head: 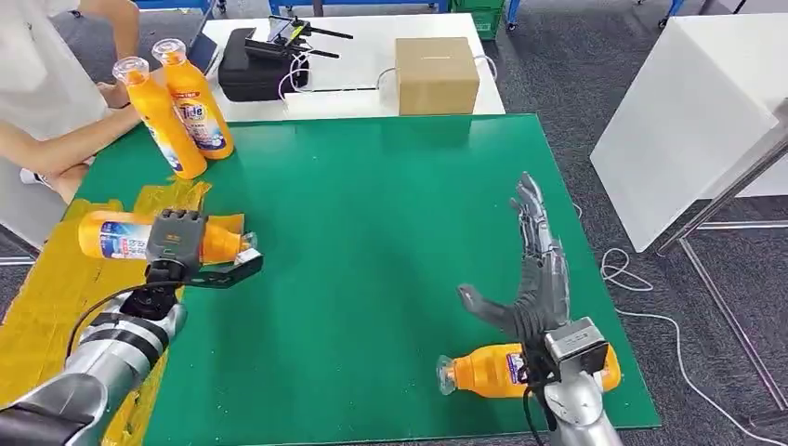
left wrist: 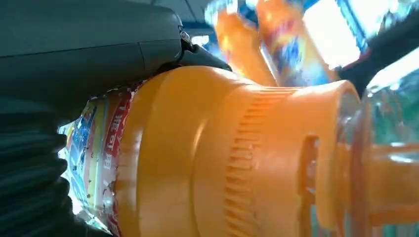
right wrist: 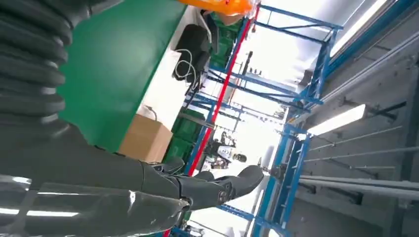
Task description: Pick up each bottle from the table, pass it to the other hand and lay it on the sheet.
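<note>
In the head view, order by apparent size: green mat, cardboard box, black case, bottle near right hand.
1. green mat
2. cardboard box
3. black case, close to the box, unsure
4. bottle, partly hidden, nearer the camera

A green mat [head: 372, 251] covered the nearer table, with a white table [head: 362, 65] pushed up behind it. On the white one sat a cardboard box [head: 437, 74], a black case [head: 256, 70] and a controller with antennas [head: 293, 39], white cable trailing between them. The floor [head: 567, 74] was dark grey carpet, more white cable [head: 641, 288] looped across it. A second white table [head: 692, 121] stood off to the right. Blue steel racking [right wrist: 306, 89] rose toward the ceiling, where a long strip light [right wrist: 338, 120] glowed.
</note>
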Robot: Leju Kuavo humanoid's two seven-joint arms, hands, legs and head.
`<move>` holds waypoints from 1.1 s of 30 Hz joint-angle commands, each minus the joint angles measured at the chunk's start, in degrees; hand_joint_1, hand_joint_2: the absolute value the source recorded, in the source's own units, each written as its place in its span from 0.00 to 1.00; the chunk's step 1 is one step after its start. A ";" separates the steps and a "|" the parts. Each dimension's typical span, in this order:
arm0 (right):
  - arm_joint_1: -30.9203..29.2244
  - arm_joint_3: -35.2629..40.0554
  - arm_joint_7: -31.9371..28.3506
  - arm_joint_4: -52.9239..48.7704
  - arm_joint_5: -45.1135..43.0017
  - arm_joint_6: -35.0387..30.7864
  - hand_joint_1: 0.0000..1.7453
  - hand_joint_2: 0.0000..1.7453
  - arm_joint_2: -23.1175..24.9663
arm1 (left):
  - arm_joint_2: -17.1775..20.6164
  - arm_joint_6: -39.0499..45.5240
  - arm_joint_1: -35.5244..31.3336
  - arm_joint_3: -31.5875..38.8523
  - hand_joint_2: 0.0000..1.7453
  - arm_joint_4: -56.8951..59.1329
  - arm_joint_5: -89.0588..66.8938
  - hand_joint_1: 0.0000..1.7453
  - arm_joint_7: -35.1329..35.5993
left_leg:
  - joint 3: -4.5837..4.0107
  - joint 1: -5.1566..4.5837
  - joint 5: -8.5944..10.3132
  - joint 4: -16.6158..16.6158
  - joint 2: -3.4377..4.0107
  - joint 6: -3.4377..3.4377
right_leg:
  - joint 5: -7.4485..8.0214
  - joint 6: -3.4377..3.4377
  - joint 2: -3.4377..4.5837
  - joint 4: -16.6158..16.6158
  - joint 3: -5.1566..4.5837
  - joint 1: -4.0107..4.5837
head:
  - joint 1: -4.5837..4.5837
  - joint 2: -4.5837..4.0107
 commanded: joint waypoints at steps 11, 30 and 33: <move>-0.41 0.04 1.03 3.62 1.75 -0.71 0.00 1.00 0.03 | -2.65 -1.95 -5.05 9.90 1.00 10.80 6.10 0.00 -3.12 | 0.25 0.16 -0.10 0.01 -0.13 -0.06 | -0.07 0.03 -0.15 -0.11 0.31 0.17 | 0.00 0.00; -1.79 1.87 2.42 6.47 5.47 -3.60 0.00 1.00 1.18 | -4.52 2.98 -3.41 16.61 1.00 6.70 14.06 0.00 -11.68 | 0.11 0.06 -0.04 -0.01 -0.02 -0.03 | -0.02 0.02 -0.03 -0.05 0.12 0.05 | 0.00 0.00; -1.79 1.87 2.42 6.47 5.47 -3.60 0.00 1.00 1.18 | -4.52 2.98 -3.41 16.61 1.00 6.70 14.06 0.00 -11.68 | 0.13 0.08 -0.05 -0.01 -0.01 -0.03 | -0.01 0.03 -0.01 -0.07 0.14 0.07 | 0.00 0.00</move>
